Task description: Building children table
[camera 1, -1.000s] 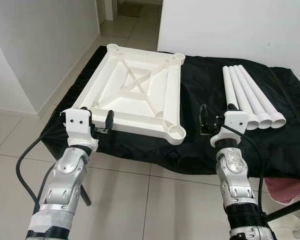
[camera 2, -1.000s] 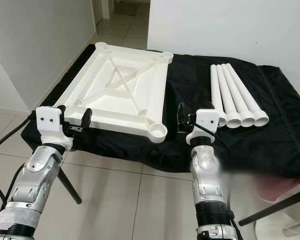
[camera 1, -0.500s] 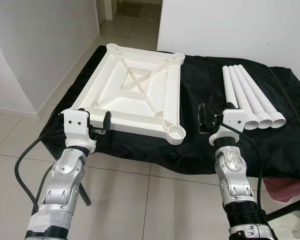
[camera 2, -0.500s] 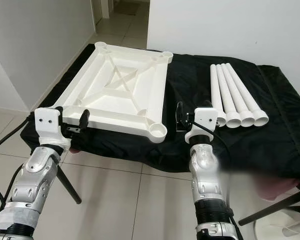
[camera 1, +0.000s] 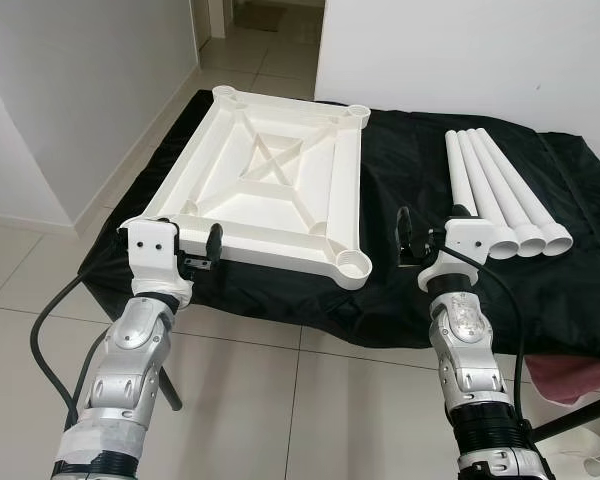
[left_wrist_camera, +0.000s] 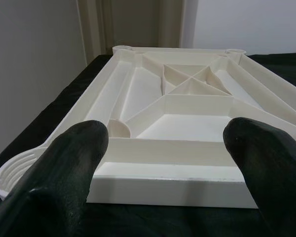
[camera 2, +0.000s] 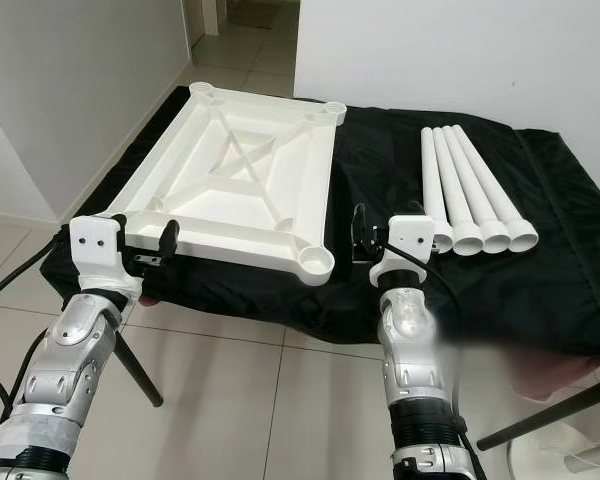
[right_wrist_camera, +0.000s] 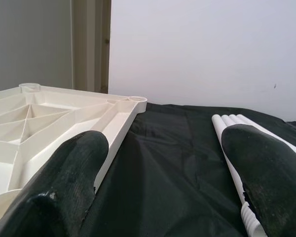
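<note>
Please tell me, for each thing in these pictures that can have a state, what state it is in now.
White tabletop: lying upside down on the cloth, ribs up, leg sockets empty.
Four white legs: loose, side by side, not attached.
Black cloth: spread over the work surface.
Left gripper: open, facing the tabletop's near edge, holding nothing.
Right gripper: open, between tabletop and legs, holding nothing.

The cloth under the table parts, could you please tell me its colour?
The cloth is plain black, clearest in the left eye view.

Tabletop, legs on black cloth
</note>
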You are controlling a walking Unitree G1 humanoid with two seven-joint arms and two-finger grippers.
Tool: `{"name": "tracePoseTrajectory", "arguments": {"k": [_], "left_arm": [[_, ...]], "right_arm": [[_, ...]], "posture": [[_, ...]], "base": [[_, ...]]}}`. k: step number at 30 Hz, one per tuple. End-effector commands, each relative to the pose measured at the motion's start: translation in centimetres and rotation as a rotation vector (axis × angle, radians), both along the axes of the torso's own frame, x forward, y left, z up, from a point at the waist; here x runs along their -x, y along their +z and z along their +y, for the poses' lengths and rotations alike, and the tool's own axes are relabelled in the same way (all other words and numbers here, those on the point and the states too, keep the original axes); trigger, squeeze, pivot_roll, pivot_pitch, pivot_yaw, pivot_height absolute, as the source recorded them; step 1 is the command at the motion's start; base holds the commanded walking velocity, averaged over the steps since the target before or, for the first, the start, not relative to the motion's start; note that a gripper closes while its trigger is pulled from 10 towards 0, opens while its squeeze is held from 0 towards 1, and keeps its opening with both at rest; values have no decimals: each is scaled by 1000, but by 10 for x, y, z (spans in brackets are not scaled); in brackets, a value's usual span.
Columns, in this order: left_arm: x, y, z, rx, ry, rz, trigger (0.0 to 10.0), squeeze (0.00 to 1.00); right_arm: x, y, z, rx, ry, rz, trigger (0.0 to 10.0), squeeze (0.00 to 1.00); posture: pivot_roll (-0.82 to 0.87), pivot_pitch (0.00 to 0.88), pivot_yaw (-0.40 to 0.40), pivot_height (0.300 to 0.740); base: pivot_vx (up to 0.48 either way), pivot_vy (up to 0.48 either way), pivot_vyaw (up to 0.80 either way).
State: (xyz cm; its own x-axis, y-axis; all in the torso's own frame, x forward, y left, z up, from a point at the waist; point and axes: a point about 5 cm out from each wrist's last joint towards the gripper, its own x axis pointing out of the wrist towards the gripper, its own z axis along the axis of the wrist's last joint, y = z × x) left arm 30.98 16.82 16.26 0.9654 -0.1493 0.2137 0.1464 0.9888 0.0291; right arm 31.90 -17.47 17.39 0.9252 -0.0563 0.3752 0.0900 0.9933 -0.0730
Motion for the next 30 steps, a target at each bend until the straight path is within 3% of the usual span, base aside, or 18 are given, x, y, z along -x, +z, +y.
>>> {"name": "tracePoseTrajectory", "arguments": {"k": [1, 5, 30], "left_arm": [[-1, -1, -2, 6, -35, 8, 10000, 0], [-1, -1, -2, 8, -35, 8, 10000, 0], [0, 2, -2, 23, -41, -3, 10000, 0]], "right_arm": [[1, -4, -2, 2, -12, 13, 10000, 0], [1, -5, -3, 1, -15, 14, 10000, 0], [0, -4, -3, 7, -9, 15, 10000, 0]], "posture": [[22, 50, -36, 740], [21, 51, -36, 740], [21, 43, -50, 740]], "base": [[0, 0, 0], [0, 0, 0], [283, 0, 0]]}}
